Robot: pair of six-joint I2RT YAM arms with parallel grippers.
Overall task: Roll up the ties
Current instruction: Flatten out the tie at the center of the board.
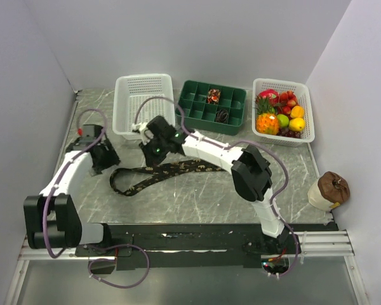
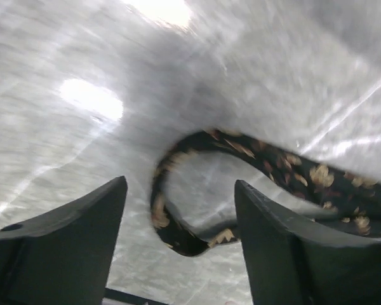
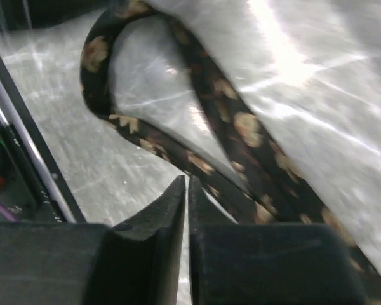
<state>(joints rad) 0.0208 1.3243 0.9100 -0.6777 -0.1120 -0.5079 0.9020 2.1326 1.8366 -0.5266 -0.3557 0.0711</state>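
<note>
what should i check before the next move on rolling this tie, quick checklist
1. Black-brown, tan-speckled fabric tie lies unrolled on the grey table: ok.
2. Its left end is folded into a loop within the left arm's reach: ok.
3. Left gripper is open, with both fingers above the table, to the left of the loop: ok.
4. Right gripper has a grip on the tie: not ok, its fingers are together and no fabric shows between them.
5. Tie's right end, under the right arm: cannot tell.
6. Green divided plastic tray has free compartments: ok, only two rolled ties inside.

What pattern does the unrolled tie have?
The tie is dark with tan speckles; clearest in right wrist view.
</note>
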